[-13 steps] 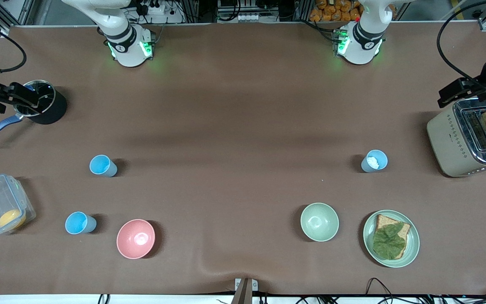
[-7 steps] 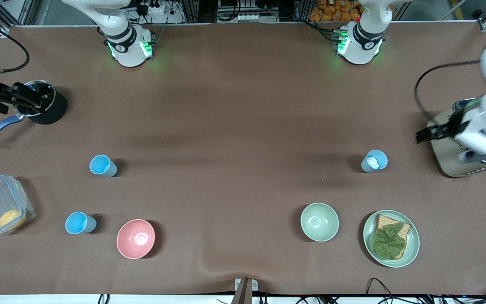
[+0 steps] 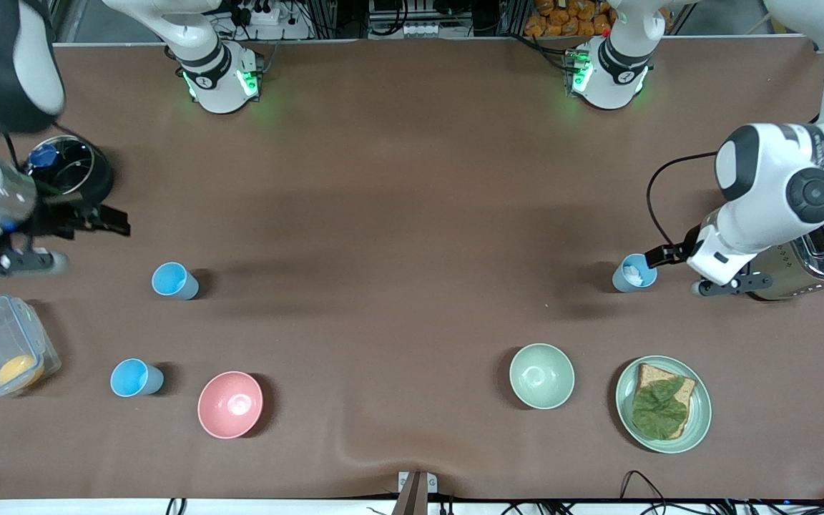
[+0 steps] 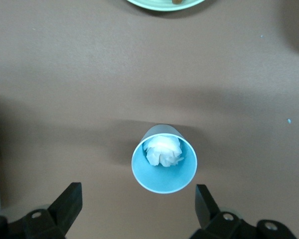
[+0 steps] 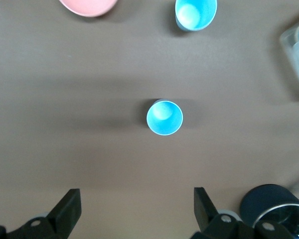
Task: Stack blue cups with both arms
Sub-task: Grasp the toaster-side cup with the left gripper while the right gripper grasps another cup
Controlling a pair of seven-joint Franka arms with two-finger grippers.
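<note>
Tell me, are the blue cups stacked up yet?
Not yet. All three blue cups stand apart: the pale cup with something white inside, and two bright cups. The open left gripper nears the pale cup; the open right gripper approaches a bright one. Grabbing and stacking remain.

cup (image 3: 634, 272) beside toaster (image 3: 805, 265), bread (image 3: 662, 408) on plate (image 3: 701, 415)

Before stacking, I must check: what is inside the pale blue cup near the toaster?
A crumpled white wad, like tissue, lies inside the pale blue cup. It covers the cup's bottom, so anything under it cannot be seen.
</note>
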